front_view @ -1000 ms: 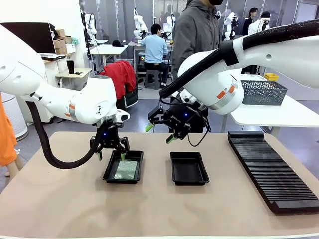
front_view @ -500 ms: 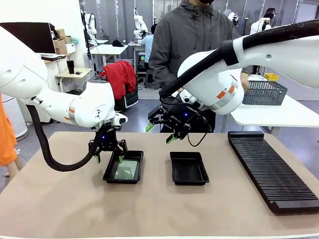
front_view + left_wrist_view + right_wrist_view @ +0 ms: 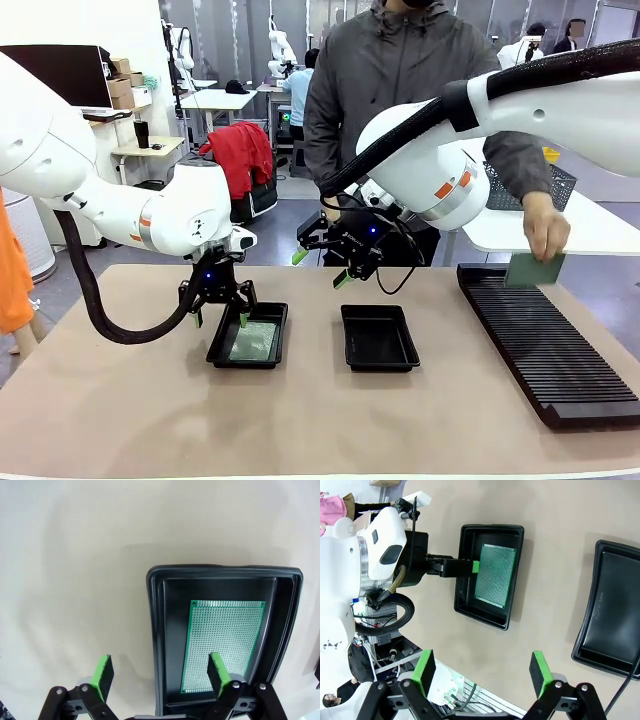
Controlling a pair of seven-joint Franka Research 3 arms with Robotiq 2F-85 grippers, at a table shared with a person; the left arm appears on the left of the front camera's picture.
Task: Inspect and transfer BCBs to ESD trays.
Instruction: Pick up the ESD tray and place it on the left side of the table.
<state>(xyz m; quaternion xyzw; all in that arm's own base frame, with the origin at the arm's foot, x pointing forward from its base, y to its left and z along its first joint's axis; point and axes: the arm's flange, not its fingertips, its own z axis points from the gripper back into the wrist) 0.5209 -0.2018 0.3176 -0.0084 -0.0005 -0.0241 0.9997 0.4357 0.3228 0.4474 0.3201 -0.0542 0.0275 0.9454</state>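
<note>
Two shallow black ESD trays sit side by side on a tan counter [image 3: 120, 400]. The left tray [image 3: 247, 364] holds one green PCB [image 3: 253, 341] lying flat on its floor; the middle tray [image 3: 378, 340] is bare.

The left claw [image 3: 221, 316] hangs low over the left tray, pointing straight down from a sharply bent wrist. Its jaws are released and grasp nothing. They straddle the tray's left rim, one green pad over the counter outside it and the other above the board. That spread suggests letting go or approaching rather than holding.

The right claw [image 3: 320, 268] is raised behind the middle tray and tilted toward the left one, jaws likewise released and empty. It seems parked there so its camera can view the board.

At the far right, a person's hand [image 3: 545, 235] holds a second green board [image 3: 533, 270] upright at the far end of a long ribbed black rack [image 3: 545, 340], probably slotting it in for pickup.
</note>
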